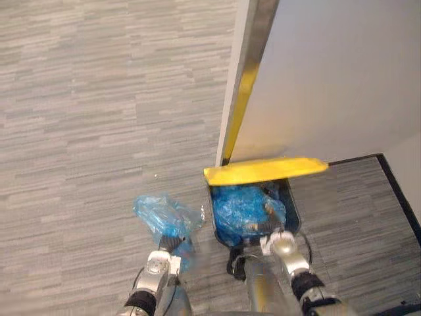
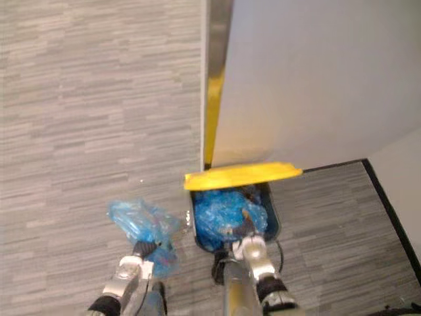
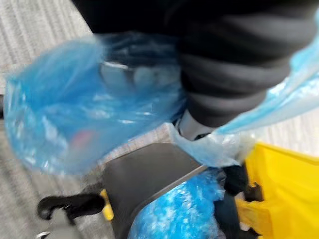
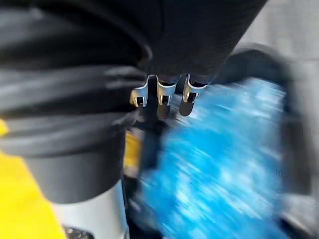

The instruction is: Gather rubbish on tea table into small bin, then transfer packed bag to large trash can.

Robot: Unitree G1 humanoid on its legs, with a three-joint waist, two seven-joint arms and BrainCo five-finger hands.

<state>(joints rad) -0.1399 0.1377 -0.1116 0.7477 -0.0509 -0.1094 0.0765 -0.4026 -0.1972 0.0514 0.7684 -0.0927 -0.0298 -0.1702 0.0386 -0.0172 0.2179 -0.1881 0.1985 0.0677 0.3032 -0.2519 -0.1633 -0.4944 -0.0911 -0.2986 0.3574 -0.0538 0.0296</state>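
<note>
A packed blue plastic bag (image 1: 161,214) hangs just above the grey floor, to the left of the large trash can (image 1: 293,210). My left hand (image 1: 170,243) is shut on the bag's neck, and the bag (image 3: 75,109) bulges beside the hand's dark cover (image 3: 239,64). The can has a dark body (image 3: 149,179), a raised yellow lid (image 1: 263,170) and a blue liner (image 1: 240,210) inside. My right hand (image 2: 245,230) is at the can's near rim. Its fingers (image 4: 159,97) are spread open above the liner (image 4: 219,169).
A white wall panel (image 1: 329,79) with a metal and yellow edge strip (image 1: 243,85) rises right behind the can. Grey carpet (image 1: 99,99) spreads to the left, and a dark skirting line (image 1: 395,191) runs along the right.
</note>
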